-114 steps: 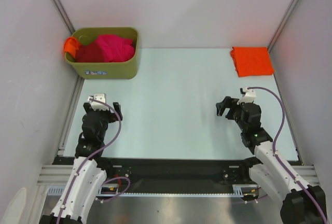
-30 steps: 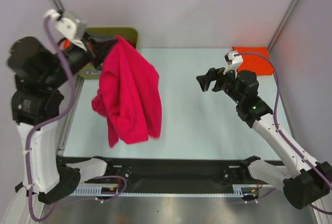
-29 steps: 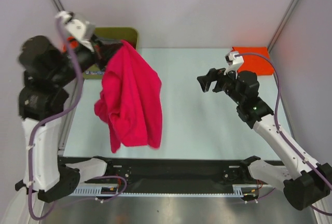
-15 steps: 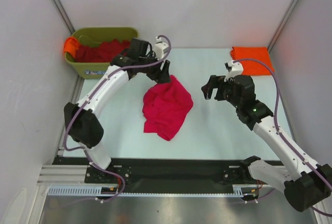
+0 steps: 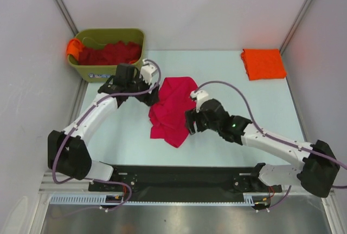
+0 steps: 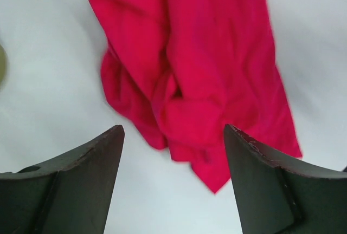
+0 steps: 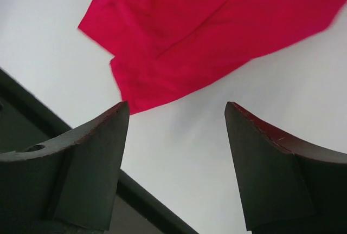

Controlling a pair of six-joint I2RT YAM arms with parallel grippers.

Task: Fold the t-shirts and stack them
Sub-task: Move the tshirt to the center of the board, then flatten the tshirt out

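A crimson-pink t-shirt [image 5: 173,109] lies crumpled in a heap on the middle of the table. My left gripper [image 5: 152,96] hovers at the heap's left edge, open and holding nothing. In the left wrist view the t-shirt [image 6: 200,66] fills the space ahead of the left gripper [image 6: 173,136]. My right gripper [image 5: 191,121] is at the heap's near right edge, open and empty. From the right wrist, the right gripper [image 7: 178,115] sits just short of the t-shirt's hem [image 7: 217,23]. A folded orange t-shirt [image 5: 263,63] lies at the back right corner.
The olive-green bin [image 5: 112,72] stands at the back left with dark red t-shirts [image 5: 111,53] inside and an orange cloth [image 5: 72,47] over its left rim. The table's dark front rail [image 7: 32,115] runs well in front of the right gripper.
The left gripper has opened and dropped the crimson-pink t-shirt, then drawn back to its left edge. The right arm has swung in from the right to the heap's near right edge.
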